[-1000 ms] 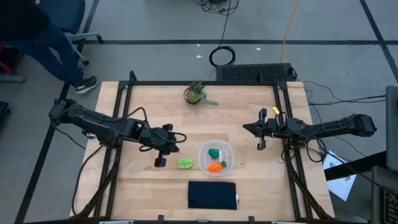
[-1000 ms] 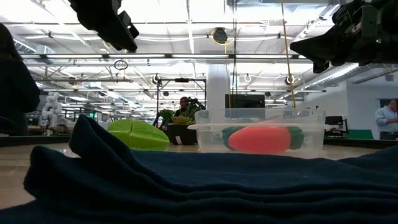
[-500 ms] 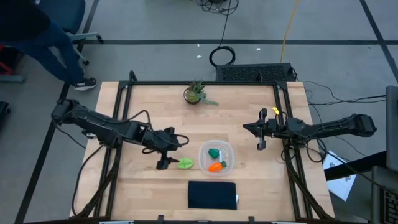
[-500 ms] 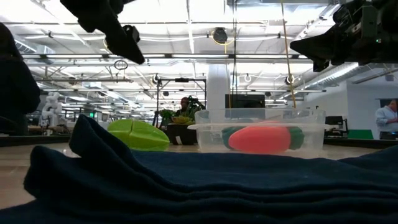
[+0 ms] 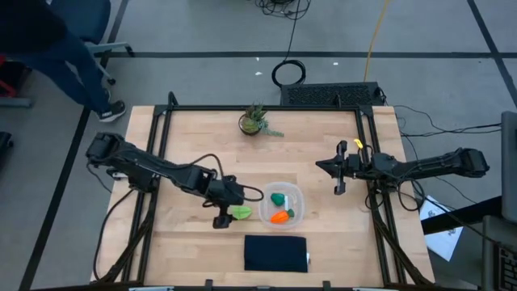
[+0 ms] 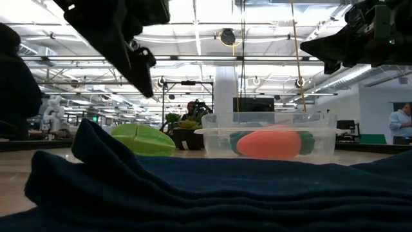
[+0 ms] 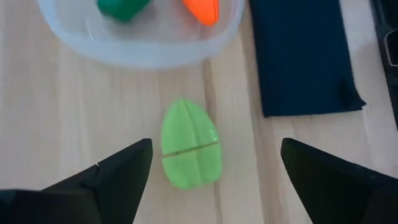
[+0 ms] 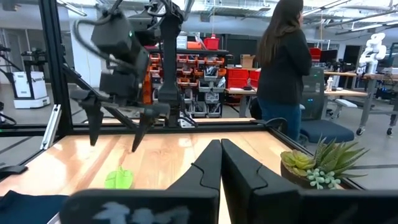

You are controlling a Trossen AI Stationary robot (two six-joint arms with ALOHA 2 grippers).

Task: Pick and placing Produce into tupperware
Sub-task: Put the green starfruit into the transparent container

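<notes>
A black pad (image 5: 275,253) lies at the near edge of the bench (image 5: 186,137). Beyond it, the left gripper (image 7: 210,163) hovers with jaws apart over the lime-green leafy piece (image 7: 189,145), which rests beside the clear tupperware (image 5: 280,204) holding the carrot (image 5: 279,217) and dark green lump (image 5: 277,198). The right gripper (image 5: 338,174) waits farther right, jaws together.

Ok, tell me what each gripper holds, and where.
Nothing. The left gripper is open above the leafy piece; the right gripper is shut and empty.
</notes>
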